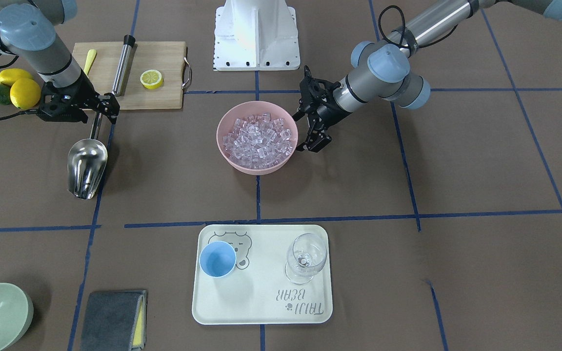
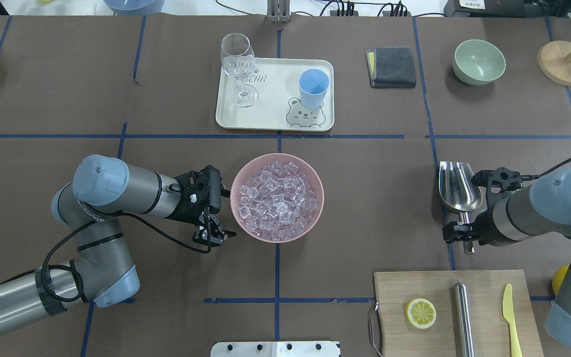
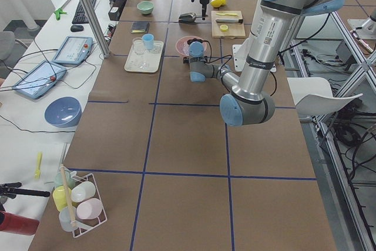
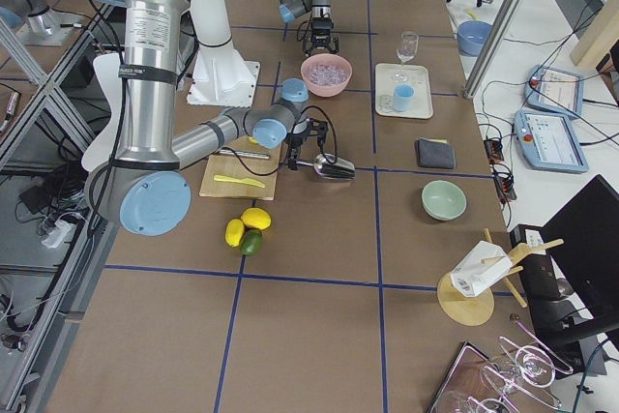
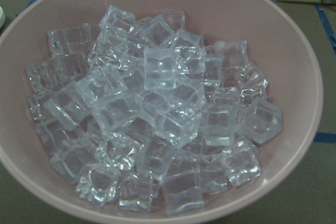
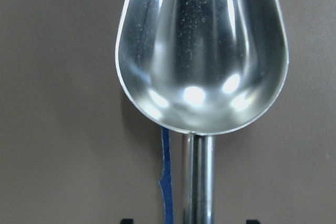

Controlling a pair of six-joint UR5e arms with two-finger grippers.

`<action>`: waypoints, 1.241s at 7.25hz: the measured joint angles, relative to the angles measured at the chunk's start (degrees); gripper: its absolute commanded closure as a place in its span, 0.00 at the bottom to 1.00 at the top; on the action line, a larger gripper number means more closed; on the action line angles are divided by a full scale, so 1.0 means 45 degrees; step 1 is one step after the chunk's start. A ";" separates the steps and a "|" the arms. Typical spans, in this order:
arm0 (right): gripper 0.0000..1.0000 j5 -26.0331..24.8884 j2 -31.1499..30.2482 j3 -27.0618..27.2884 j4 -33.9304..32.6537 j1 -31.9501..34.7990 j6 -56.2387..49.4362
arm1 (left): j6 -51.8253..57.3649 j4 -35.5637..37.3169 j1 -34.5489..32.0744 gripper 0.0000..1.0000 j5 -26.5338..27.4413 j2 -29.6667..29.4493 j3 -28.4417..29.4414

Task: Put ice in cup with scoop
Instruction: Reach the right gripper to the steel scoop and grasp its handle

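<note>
At the middle of the tabletop (image 2: pixel 42 89) stands a pink bowl (image 2: pixel 232 198) heaped with ice (image 2: pixel 278 201), clear glassy cubes that fill it nearly to the rim. Just beside the bowl on the robot's left, the left arm's fingers (image 2: pixel 218 233) hang spread apart with nothing between them, close to the rim; whether they touch it I cannot tell.

Well off to the bowl's right lies the scoop (image 2: pixel 459 186), flat on the tabletop with its trough facing up (no cube in it) and its thin handle pointing back toward the robot. The right arm's fingers (image 2: pixel 451 233) straddle that handle, one on each side. The wrist view shows them standing clear of the rod, so they are released, not clamped.

Beyond the bowl, on the side away from the robot, sits a cream tray (image 2: pixel 270 99) bearing the cup (image 2: pixel 313 87), upright and holding no ice, at the tray's right part. A wine glass (image 2: pixel 238 64) stands at its left. Nearer the robot than the bowl and to its right is a wooden cutting board (image 2: pixel 484 282) with a lemon slice (image 2: pixel 420 313), a steel cylinder (image 2: pixel 462 317) and a yellow knife (image 2: pixel 511 317).
</note>
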 measured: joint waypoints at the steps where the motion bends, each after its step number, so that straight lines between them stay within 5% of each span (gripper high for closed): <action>1: 0.57 -0.0043 0.0013 -0.0045 0.0024 -0.0044 0.0014 | -0.0005 0.0000 0.0000 0.00 0.0003 0.0000 -0.0003; 5: 0.67 -0.0065 0.0099 -0.0005 0.0036 -0.0065 0.0019 | -0.0012 0.0000 0.0000 0.00 -0.0004 0.0000 -0.0014; 8: 1.00 -0.0077 0.0093 0.0003 0.0029 -0.0064 0.0019 | -0.0065 0.0000 0.0000 0.00 -0.0009 -0.0007 -0.0038; 9: 1.00 -0.0073 0.0087 0.0080 -0.0009 -0.0048 0.0014 | -0.0072 0.0000 0.0000 0.00 -0.0006 -0.0005 -0.0042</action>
